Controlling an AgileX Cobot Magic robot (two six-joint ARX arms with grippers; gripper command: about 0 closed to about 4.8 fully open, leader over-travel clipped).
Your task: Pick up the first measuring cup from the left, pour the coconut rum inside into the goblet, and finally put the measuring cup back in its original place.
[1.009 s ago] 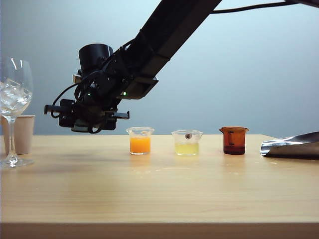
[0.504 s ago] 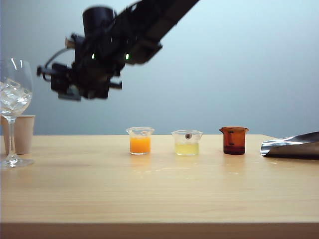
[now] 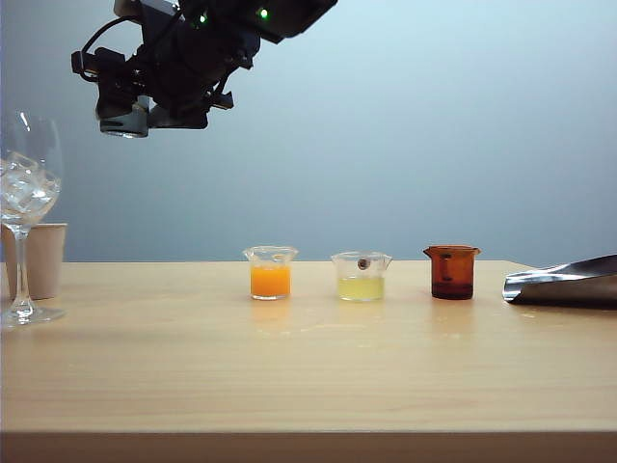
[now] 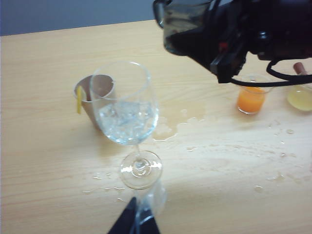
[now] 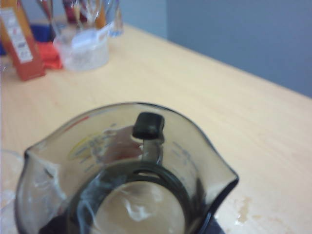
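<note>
While the right gripper jaws clamp the first measuring cup, we see it high above the bench, right of the goblet. Below the goblet's foot, the left gripper jaws are closed.

The bench is pale, smooth, matt wood-grain. The goblet is clear glossy glass; the first measuring cup is smoky translucent plastic. The paper cup is matt beige.
</note>
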